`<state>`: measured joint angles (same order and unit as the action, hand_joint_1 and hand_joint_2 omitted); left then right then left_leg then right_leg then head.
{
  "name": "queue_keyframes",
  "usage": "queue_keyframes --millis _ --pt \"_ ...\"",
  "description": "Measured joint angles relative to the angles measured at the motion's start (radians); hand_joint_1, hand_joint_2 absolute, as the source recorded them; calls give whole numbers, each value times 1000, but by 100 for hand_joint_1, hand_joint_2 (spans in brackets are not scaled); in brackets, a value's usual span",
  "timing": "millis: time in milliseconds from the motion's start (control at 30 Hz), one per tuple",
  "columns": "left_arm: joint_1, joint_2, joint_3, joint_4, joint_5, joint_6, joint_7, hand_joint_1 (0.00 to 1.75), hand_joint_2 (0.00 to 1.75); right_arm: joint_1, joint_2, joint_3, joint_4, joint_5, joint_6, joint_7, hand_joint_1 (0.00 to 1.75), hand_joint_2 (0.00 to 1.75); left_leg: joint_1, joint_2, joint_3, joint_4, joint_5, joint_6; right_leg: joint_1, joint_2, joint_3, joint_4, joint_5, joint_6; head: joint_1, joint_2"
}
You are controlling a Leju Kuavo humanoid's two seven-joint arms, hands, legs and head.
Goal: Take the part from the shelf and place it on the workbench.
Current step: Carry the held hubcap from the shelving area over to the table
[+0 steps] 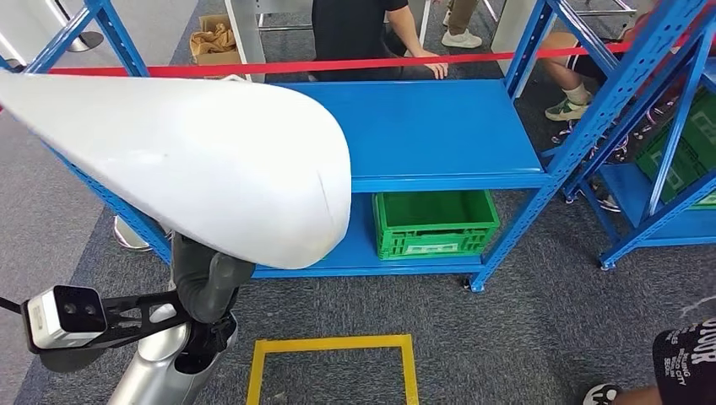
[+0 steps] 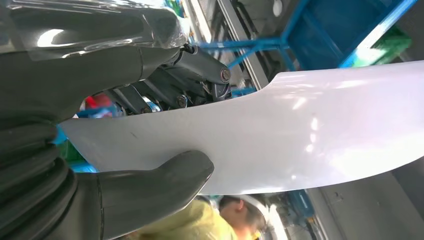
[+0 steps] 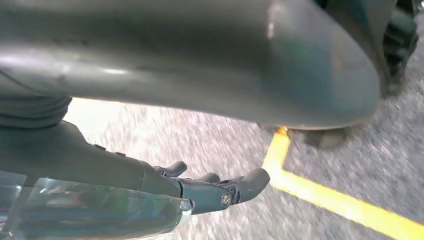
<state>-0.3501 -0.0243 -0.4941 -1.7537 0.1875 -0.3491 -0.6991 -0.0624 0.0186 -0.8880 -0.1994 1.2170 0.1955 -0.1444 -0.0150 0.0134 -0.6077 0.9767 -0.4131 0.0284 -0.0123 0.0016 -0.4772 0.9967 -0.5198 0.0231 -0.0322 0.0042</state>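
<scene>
The part is a large white curved panel (image 1: 186,160), held up in front of the blue shelf (image 1: 439,126) and hiding the shelf's left half. My left hand (image 1: 207,283) grips its lower edge from beneath. In the left wrist view the grey thumb (image 2: 155,182) presses one face of the panel (image 2: 300,130) and the darker fingers (image 2: 195,75) lie on the other. My right hand (image 3: 220,187) hangs over grey carpet beside a yellow floor line (image 3: 320,197), its fingers stretched out and holding nothing.
A green crate (image 1: 435,221) sits on the shelf's bottom level. Red tape (image 1: 338,65) runs across behind the shelf, where a person (image 1: 355,34) sits. A second blue rack (image 1: 667,110) stands to the right. A yellow square (image 1: 333,344) marks the floor; someone's shoe (image 1: 601,394) is at bottom right.
</scene>
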Motion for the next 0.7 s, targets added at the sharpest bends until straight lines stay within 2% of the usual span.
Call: queue_keyframes --millis 33,100,133,167,233,267,300,333,367,400,433,467,500,533,600,633,667,700 --pt "-4 -2 -1 5 2 -8 0 175 175 1 0 -5 0 -11 18 28 0 0 0 1 -4 1 8 -6 3 0 5 -16 -5 -5 0 0" --pt "-10 -6 -4 16 4 -20 0 175 175 6 1 -21 1 -33 44 87 0 0 2 -1 -13 4 9 -18 1 -1 -7 -18 8 -21 1 0" --pt "-13 -6 -5 20 4 -24 0 175 175 7 1 -29 1 -40 51 105 0 0 4 -4 -20 18 -12 -25 -1 -3 -15 -18 17 -30 -1 0" --pt "-17 -6 -6 24 5 -26 0 175 175 8 1 -36 1 -43 57 112 0 0 6 -7 -32 50 -49 -32 -3 -5 -25 -20 28 -37 -2 0" --pt "-24 -2 -9 32 8 -23 0 175 175 7 1 -46 1 -43 67 107 0 0 14 -9 -67 173 -148 -42 -4 -6 -52 -19 49 -43 -4 0" --pt "-27 1 -12 37 9 -18 0 175 175 6 1 -49 1 -38 69 105 0 0 17 -9 -82 239 -178 -46 -4 -9 -66 -19 60 -43 -5 0" --pt "-31 4 -14 42 10 -10 0 175 175 6 1 -50 1 -29 68 107 0 0 20 -9 -87 283 -184 -49 -4 -13 -80 -19 69 -42 -5 0" --pt "-36 8 -17 47 10 0 0 175 175 5 1 -50 1 -17 66 115 0 0 22 -8 -77 295 -166 -50 -5 -18 -92 -18 77 -40 -5 0" --pt "-43 12 -22 52 11 12 0 175 175 5 1 -48 1 -3 62 127 0 0 24 -6 -49 270 -133 -51 -6 -25 -102 -18 85 -38 -5 0" --pt "-51 14 -29 58 12 23 0 175 175 5 1 -46 1 10 57 138 0 0 25 4 -7 217 -103 -51 -6 -32 -110 -17 91 -34 -5 0" --pt "-63 16 -38 65 14 35 0 175 175 4 1 -44 1 21 53 147 0 0 25 20 44 146 -88 -51 -5 -39 -115 -16 96 -29 -6 0" --pt "-76 18 -50 73 16 45 0 175 175 4 1 -40 1 29 51 152 0 0 23 35 90 79 -86 -48 -3 -48 -118 -14 101 -23 -6 0" --pt "-88 19 -63 82 18 53 0 175 175 3 1 -37 1 34 50 152 0 0 20 45 120 30 -93 -45 -2 -57 -120 -13 106 -16 -6 0" --pt "-97 20 -75 89 20 61 0 175 175 1 1 -34 1 38 51 151 0 0 17 44 134 1 -103 -40 -2 -67 -121 -12 110 -9 -6 0" --pt "-104 23 -93 99 20 72 0 175 175 -4 3 -27 1 44 56 143 0 0 17 25 129 -14 -107 -23 -4 -78 -128 -7 113 5 -5 0" --pt "-105 24 -100 102 18 76 0 175 175 -6 5 -25 1 47 60 137 0 0 19 16 124 -18 -105 -12 -5 -70 -137 9 101 10 -4 0" --pt "-107 24 -107 104 15 76 0 175 175 -7 7 -22 1 50 65 131 0 0 20 8 119 -20 -100 -1 -5 -55 -152 44 75 13 -1 0" --pt "-108 25 -114 106 11 75 1 175 175 -7 9 -20 2 54 71 126 0 0 20 0 112 -20 -93 7 -6 -35 -176 103 38 16 1 0"
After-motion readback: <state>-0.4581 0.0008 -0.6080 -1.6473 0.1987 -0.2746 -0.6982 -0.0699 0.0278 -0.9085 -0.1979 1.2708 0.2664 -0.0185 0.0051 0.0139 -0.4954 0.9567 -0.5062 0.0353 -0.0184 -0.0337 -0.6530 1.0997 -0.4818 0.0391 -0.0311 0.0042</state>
